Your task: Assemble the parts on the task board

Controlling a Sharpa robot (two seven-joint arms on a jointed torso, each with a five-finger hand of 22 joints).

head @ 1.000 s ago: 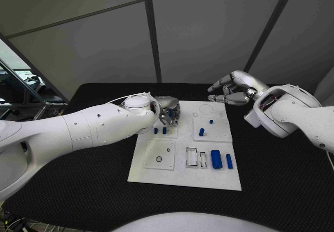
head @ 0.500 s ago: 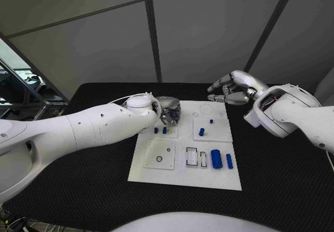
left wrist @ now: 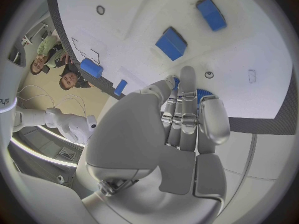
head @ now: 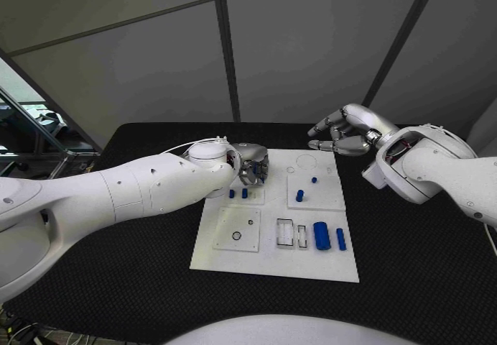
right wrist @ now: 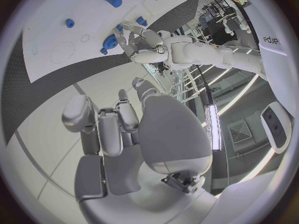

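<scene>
Since the earlier frames we see almost no movement: our left hand (head: 248,164) still sits at the task board's (head: 271,266) far left corner, and our right hand (head: 346,132) still hovers past the board's far right corner, above the black table (head: 124,287).

Bare table lies open along the board's near edge and both side edges. The near left quarter of the board holds a white plate with two round holes.

Near the board's near right corner, a thick blue cylinder (head: 322,236) and a thinner blue pin (head: 341,239) lie side by side, their long axes running from near edge to far edge. Two short blue pegs (head: 238,193) stand just beside our left hand; another peg (head: 299,195) stands toward the right edge.

In the left wrist view our left fingers (left wrist: 187,109) lie close together, with a blue part (left wrist: 203,92) against their tips; we cannot tell whether it is gripped. Our right fingers (right wrist: 118,127) are curled in, holding nothing.
</scene>
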